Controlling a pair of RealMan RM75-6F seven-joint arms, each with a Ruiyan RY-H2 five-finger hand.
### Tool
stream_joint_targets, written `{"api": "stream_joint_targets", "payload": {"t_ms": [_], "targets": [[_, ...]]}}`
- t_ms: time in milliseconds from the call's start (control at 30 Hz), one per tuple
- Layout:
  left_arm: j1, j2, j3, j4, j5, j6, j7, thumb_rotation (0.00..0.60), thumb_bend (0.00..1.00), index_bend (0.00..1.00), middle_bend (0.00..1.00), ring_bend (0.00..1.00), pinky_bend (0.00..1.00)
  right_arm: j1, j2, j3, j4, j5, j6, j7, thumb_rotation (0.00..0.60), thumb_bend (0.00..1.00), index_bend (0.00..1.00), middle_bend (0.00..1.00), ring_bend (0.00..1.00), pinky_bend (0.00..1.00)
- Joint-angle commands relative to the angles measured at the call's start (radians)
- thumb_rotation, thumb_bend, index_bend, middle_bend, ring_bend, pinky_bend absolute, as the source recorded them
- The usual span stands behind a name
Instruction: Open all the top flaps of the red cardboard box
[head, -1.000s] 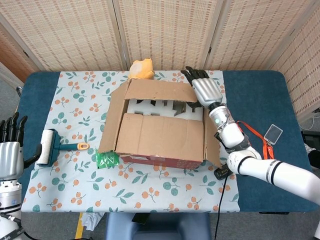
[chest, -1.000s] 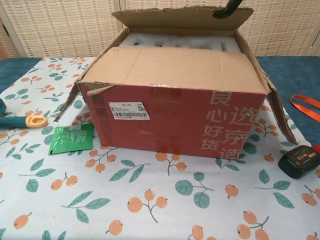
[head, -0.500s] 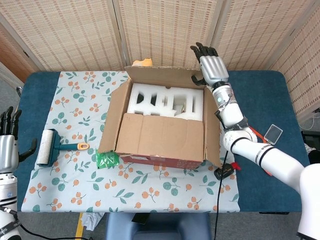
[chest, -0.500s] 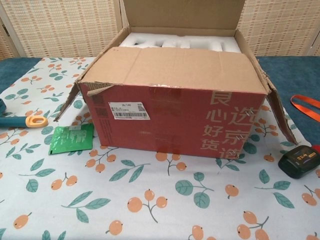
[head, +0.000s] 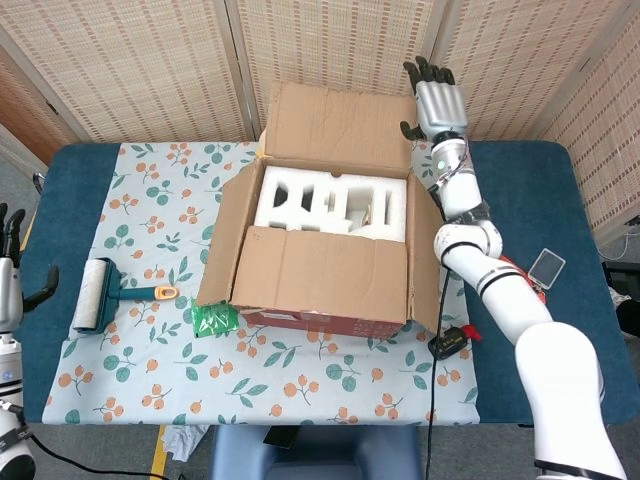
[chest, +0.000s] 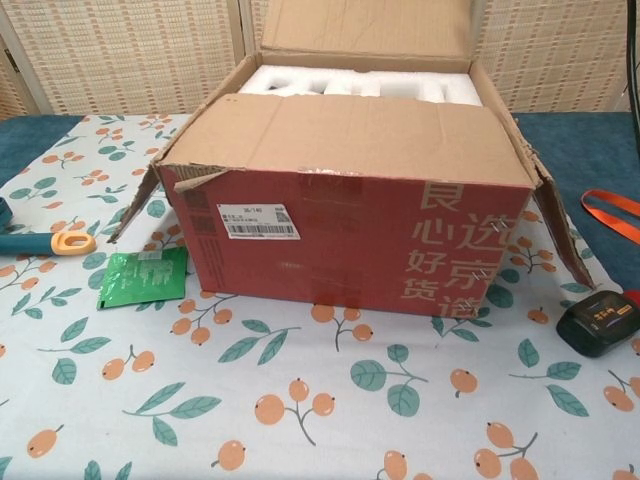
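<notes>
Right hand (head: 440, 103): raised at the far right corner of the red cardboard box (chest: 350, 245), fingers straight and pointing forward, back of the hand toward the head camera. The thumb lies close to the right edge of the far flap (head: 340, 128); contact is possible, but I cannot tell for sure. It holds nothing. The chest view does not show this hand.

Left hand (head: 8, 285): low at the left edge of the head view, off the table's near-left corner, fingers up and spread, holding nothing, well apart from the box.

Box: sits mid-table on the fruit-patterned cloth (head: 140, 190). Far flap stands up and leans back, away from the opening. Left side flap (head: 225, 240) and right side flap (head: 425, 265) are folded outward and slope down. Near flap (head: 325, 270) lies flat over the front half of the opening. White foam insert (head: 330, 200) is exposed in the rear half. Front face is red with a white label and pale printed characters.

Surroundings: lint roller (head: 100, 295) with green and orange handle on the cloth to the left of the box; green packet (chest: 145, 277) just beside the box's front-left corner; black device (chest: 598, 322) near the front-right corner; orange strap (chest: 610, 212) on the blue table (head: 520, 170) to the right; small card holder (head: 547, 265) further right.
</notes>
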Motion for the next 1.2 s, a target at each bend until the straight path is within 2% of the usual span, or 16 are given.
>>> {"api": "stream_joint_targets", "payload": {"t_ms": [33,167,233,367,533,700,867,933,1033,1200], "targets": [[0.003,0.002,0.003,-0.003,0.003,0.002,-0.003,0.6,0.42,0.0,0.0,0.0,0.0,-0.05,0.06,0.032,-0.17,-0.053,-0.065,0.142,0.6,0.42,0.0,0.0,0.0,0.0],[0.007,0.003,0.012,-0.009,0.007,0.006,-0.004,0.6,0.42,0.0,0.0,0.0,0.0,-0.202,0.267,0.094,-0.579,-0.099,-0.126,0.302,0.6,0.42,0.0,0.0,0.0,0.0],[0.007,0.002,0.016,-0.013,0.011,0.008,0.0,0.6,0.42,0.0,0.0,0.0,0.0,-0.278,0.349,0.126,-0.743,-0.128,-0.131,0.362,0.6,0.42,0.0,0.0,0.0,0.0],[0.007,-0.005,0.021,-0.017,0.013,0.012,0.009,0.6,0.42,0.0,0.0,0.0,0.0,-0.391,0.449,0.17,-0.948,-0.193,-0.125,0.444,0.6,0.42,0.0,0.0,0.0,0.0],[0.008,-0.012,0.025,-0.028,0.005,0.015,0.029,0.6,0.42,0.0,0.0,0.0,0.0,-0.495,0.523,0.204,-1.098,-0.259,-0.156,0.545,0.6,0.42,0.0,0.0,0.0,0.0],[0.01,-0.018,0.026,-0.036,0.004,0.03,0.05,0.6,0.42,0.0,0.0,0.0,0.0,-0.554,0.533,0.238,-1.139,-0.306,-0.192,0.639,0.6,0.42,0.0,0.0,0.0,0.01],[0.01,-0.02,0.026,-0.042,-0.001,0.034,0.062,0.6,0.42,0.0,0.0,0.0,0.0,-0.58,0.483,0.261,-1.098,-0.337,-0.233,0.729,0.6,0.42,0.0,0.0,0.0,0.09],[0.01,-0.02,0.026,-0.042,-0.004,0.033,0.064,0.6,0.42,0.0,0.0,0.0,0.0,-0.589,0.452,0.277,-1.077,-0.347,-0.252,0.767,0.6,0.42,0.0,0.0,0.0,0.17],[0.011,-0.02,0.024,-0.042,-0.008,0.036,0.067,0.6,0.42,0.0,0.0,0.0,0.0,-0.598,0.413,0.308,-1.049,-0.362,-0.297,0.814,0.6,0.42,0.0,0.0,0.0,0.24],[0.013,-0.019,0.021,-0.042,-0.015,0.039,0.068,0.6,0.42,0.0,0.0,0.0,0.0,-0.609,0.363,0.364,-1.011,-0.39,-0.381,0.822,0.6,0.42,0.0,0.0,0.0,0.27]]}}
